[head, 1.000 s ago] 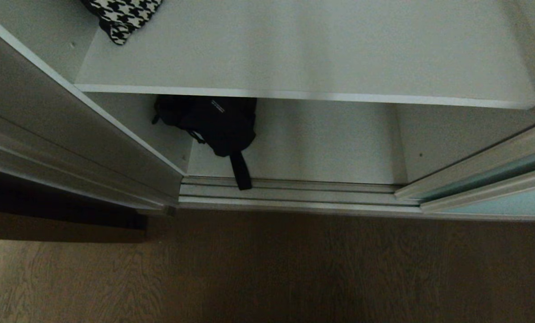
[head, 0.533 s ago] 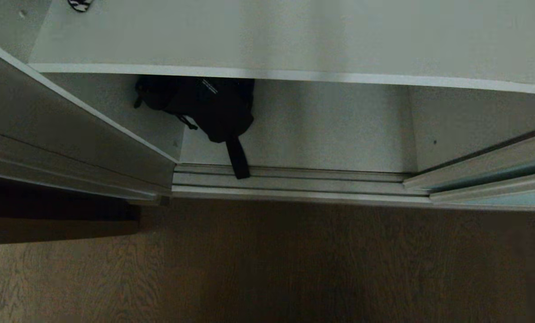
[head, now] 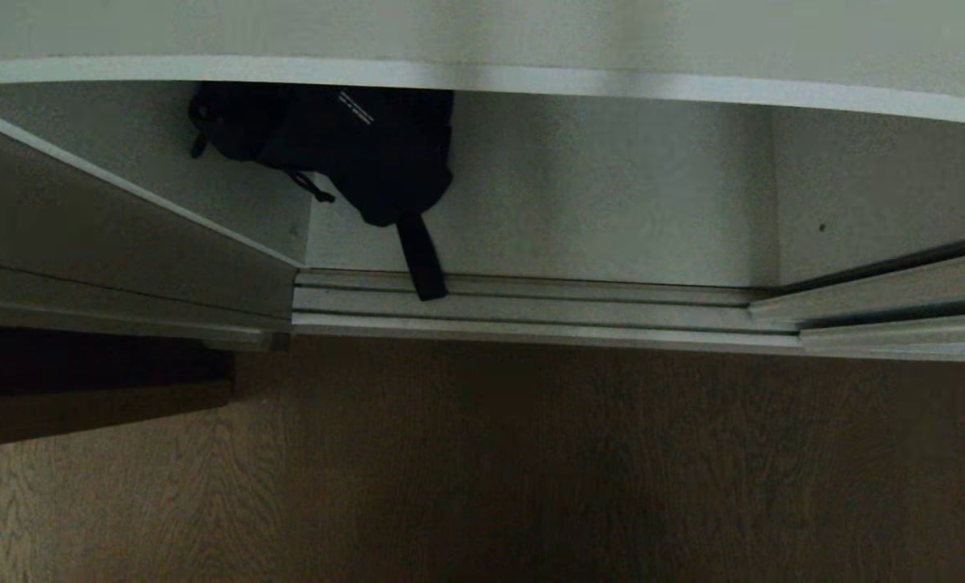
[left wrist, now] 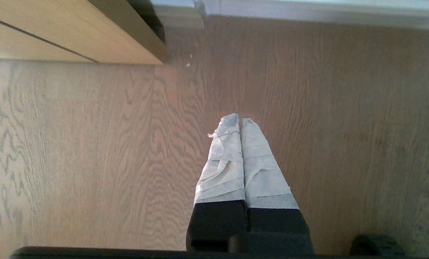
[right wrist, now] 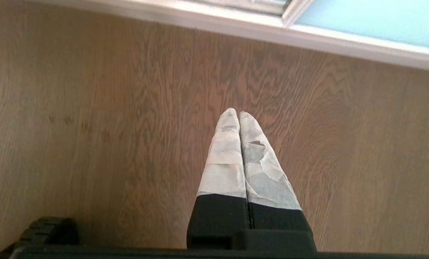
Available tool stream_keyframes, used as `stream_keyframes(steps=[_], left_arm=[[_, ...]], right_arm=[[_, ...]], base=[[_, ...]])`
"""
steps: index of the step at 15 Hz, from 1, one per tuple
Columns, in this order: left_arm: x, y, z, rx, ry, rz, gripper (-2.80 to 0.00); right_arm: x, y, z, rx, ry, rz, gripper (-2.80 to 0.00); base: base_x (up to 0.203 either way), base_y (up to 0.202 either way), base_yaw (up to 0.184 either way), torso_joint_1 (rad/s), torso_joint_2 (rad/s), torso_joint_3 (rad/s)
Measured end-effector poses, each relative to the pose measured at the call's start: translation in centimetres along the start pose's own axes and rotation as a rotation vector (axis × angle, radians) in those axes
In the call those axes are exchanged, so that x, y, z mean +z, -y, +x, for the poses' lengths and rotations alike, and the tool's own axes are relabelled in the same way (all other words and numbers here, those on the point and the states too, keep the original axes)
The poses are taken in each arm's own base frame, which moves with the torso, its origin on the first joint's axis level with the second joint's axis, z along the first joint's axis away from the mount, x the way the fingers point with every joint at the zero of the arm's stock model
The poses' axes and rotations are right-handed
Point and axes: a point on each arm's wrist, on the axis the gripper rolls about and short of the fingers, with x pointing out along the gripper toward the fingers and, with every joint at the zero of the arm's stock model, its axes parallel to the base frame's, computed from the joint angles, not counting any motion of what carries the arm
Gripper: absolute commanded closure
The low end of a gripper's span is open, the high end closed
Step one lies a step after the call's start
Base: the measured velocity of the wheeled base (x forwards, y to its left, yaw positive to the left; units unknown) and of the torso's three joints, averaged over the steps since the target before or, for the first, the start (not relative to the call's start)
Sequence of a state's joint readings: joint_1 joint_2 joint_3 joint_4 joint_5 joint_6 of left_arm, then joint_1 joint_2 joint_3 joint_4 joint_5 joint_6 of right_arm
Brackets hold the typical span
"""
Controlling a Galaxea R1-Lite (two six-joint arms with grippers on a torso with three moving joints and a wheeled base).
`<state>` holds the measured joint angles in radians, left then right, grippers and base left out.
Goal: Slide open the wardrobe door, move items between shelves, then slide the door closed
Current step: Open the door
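We see the door [right wrist: 373, 25] slid off to the right, its aqua glass showing in the right wrist view, its frame [head: 895, 312] standing in the track [head: 531, 312] at the right of the head view. The wardrobe stands open. The black bundle [head: 345, 146] sits on the bottom shelf [head: 596, 210], tucked against the left wall, half under the white front edge of the upper shelf [head: 531, 79]. One strap [head: 420, 259] trails forward and its end lies over the track. A small white mark shows on the bundle's top.

Neither arm is in the head view. Our left pincer [left wrist: 240, 120] hangs over the wood floor [left wrist: 74, 144], taped fingers [left wrist: 223, 162] pressed together, gripping nothing, with a tan cabinet [left wrist: 56, 32] corner near. Our right pincer [right wrist: 238, 112] hangs likewise over the floor, fingers closed on nothing, the door's lower rail just ahead.
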<state>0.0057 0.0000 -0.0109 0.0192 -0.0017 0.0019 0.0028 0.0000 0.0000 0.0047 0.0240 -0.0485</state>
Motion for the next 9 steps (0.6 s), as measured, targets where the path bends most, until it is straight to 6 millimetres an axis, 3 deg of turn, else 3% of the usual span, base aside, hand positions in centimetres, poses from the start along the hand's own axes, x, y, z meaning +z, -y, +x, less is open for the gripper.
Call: stream_keyframes(steps=[3, 9], left_arm=[[0.09, 0.0, 0.02, 0.0, 0.013, 0.0, 0.0], [-0.03, 0.01, 0.07, -0.004, 0.008, 0.018, 0.0]], right_arm=[[0.0, 0.0, 0.0, 0.0, 0.0, 0.0, 0.0], [0.0, 0.0, 0.0, 0.0, 0.0, 0.0, 0.0]], base=[[0.0, 0.0, 0.0, 0.004, 0.0, -0.138], [0.0, 0.0, 0.0, 0.0, 0.0, -0.008]])
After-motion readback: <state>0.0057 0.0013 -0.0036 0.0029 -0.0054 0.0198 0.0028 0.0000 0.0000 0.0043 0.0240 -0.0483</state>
